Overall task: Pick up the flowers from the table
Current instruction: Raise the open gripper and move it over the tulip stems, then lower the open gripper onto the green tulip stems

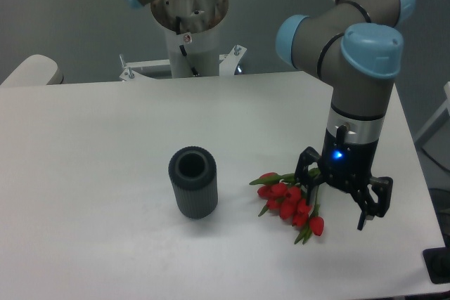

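The flowers (287,200), a small bunch of red tulip buds with green stems, lie on the white table (105,145) at the front right. My gripper (335,213) points down at a slant, over the table, just right of the buds. It is open, with its left finger (306,173) in front of the stem end of the bunch and its right finger (370,205) well clear to the right. Whether the fingers touch the table or the stems cannot be told. The stems are partly hidden behind the left finger.
A dark grey ribbed cylinder (193,182) stands upright left of the flowers, about a hand's width away. The arm's base (188,15) stands at the table's far edge. The table's right edge (420,166) is close to the gripper.
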### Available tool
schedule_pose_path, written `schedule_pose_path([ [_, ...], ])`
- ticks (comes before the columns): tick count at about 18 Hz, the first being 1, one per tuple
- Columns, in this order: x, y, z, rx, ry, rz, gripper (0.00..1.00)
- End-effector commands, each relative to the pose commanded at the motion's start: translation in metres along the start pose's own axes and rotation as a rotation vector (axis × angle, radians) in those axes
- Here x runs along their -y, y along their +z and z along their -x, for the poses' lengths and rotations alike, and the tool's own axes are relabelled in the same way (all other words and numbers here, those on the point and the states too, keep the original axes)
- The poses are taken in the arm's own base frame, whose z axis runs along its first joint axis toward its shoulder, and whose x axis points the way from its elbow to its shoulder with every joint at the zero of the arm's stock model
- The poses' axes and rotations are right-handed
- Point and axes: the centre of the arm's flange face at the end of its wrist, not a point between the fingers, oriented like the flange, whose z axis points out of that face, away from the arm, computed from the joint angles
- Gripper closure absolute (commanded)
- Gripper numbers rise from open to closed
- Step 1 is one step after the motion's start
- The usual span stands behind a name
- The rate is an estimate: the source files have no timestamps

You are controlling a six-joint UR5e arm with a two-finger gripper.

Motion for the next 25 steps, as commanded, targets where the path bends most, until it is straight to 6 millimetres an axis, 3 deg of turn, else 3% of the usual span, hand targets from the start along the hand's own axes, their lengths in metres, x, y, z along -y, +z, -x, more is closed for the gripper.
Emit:
schedule_pose_path([
  [7, -0.047, 0.043, -0.027, -0.035, -0.02, 0.235, 0.0],
  [13, -0.111, 0.07, -0.023, -0.101, -0.088, 0.286, 0.0],
  [17, -0.124, 0.091, -0.039, -0.152, -0.068, 0.3, 0.0],
  [21, -0.139, 0.103, -0.051, -0.214, 0.086, 0.299, 0.0],
  [25, -0.15, 0.117, -0.068, -0.25, 0.083, 0.299, 0.0],
])
